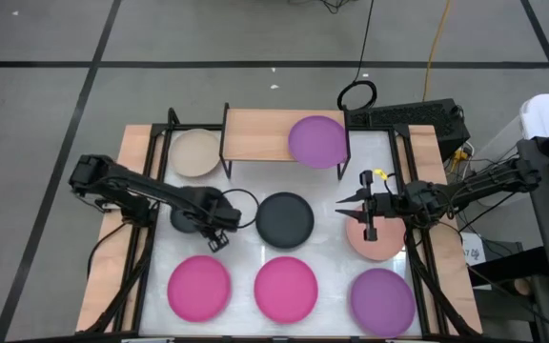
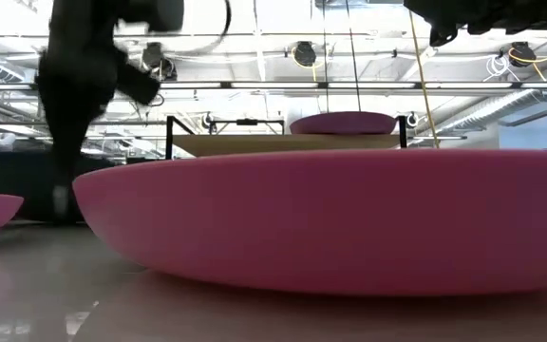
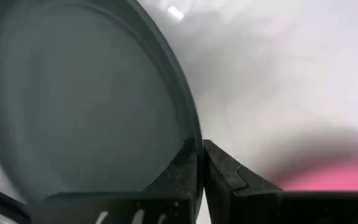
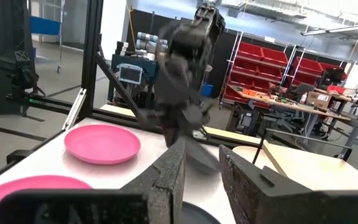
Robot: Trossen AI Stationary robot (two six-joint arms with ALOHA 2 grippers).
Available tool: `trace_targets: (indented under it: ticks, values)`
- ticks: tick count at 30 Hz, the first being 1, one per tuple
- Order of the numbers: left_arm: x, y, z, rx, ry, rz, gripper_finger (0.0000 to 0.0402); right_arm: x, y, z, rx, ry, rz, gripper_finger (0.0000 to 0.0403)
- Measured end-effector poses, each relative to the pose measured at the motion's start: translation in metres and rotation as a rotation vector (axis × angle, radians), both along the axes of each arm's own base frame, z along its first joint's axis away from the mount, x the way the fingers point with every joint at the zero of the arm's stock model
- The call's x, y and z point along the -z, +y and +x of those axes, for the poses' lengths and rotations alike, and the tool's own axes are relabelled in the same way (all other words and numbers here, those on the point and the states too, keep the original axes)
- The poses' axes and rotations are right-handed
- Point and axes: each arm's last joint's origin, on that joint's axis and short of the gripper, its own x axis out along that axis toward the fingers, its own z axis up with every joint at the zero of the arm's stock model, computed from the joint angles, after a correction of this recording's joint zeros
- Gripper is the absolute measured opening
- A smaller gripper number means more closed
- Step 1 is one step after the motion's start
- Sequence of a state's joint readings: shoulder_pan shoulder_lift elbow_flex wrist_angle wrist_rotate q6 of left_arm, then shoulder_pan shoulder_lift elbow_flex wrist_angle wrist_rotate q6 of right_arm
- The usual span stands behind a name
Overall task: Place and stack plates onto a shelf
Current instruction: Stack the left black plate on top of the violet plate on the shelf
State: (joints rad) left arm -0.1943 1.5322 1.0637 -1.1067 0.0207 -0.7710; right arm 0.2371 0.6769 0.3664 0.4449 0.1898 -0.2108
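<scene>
My left gripper point(image 1: 219, 236) is shut on a dark grey plate point(image 3: 79, 99), whose dark round shape point(image 1: 183, 218) lies mostly under the arm. My right gripper point(image 1: 355, 219) is open and holds nothing, raised above a salmon plate point(image 1: 377, 243); its fingers point(image 4: 202, 168) show a gap. A second dark grey plate point(image 1: 285, 218) lies flat at the table's middle. One purple plate point(image 1: 316, 141) rests on the wood shelf point(image 1: 255, 129). A beige plate point(image 1: 196, 152) lies left of the shelf. Two hot pink plates point(image 1: 198, 288) point(image 1: 286, 289) and a purple one point(image 1: 382, 300) lie along the near edge. My left gripper pinches the dark grey plate's rim point(image 3: 194, 140), on the side toward the table's middle, one finger point(image 3: 179, 171) over the plate's inside and the other point(image 3: 229, 174) outside it. The plate is lifted off the table.
The white tabletop point(image 1: 332, 191) has black frame rails on both sides point(image 1: 410, 171). The shelf's left half point(image 1: 251, 133) is bare wood. Cables hang behind the far edge point(image 1: 357, 93). In the low view the middle pink plate point(image 2: 330, 218) blocks most of the table.
</scene>
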Motion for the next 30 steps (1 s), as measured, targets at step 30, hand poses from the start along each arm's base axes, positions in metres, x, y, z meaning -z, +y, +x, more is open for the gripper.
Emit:
trace_targets:
  ticks: [30]
  values:
    - [-0.161, 0.075, 0.099, 0.995, -0.622, 0.838, 0.0010, -0.021, 0.001, -0.006, -0.099, -0.197, 0.102, 0.0084]
